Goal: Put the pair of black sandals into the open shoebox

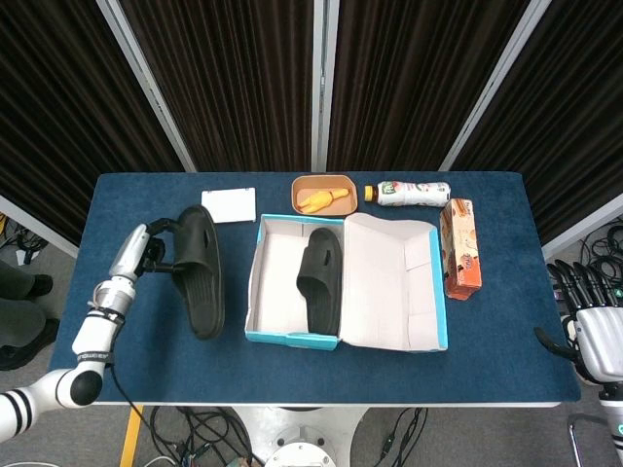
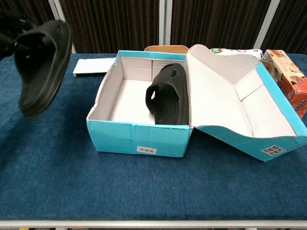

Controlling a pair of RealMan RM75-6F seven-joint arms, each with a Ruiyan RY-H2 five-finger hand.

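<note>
Head view looks steeply down over the whole table (image 1: pixel 487 321); chest view faces the shoebox (image 2: pixel 139 136) low and close.

White pad (image 1: pixel 228 204), orange bowl (image 1: pixel 322 193), bottle (image 1: pixel 408 194), orange carton (image 1: pixel 460 247) along table (image 1: pixel 496 331) back.

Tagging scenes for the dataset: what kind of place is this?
Probably a lab data-collection station, not a home. A table covered in blue cloth stands before dark curtain panels, with cables loose on the floor beneath it. Staged props sit on it, such as the shoebox and a bottle.
</note>
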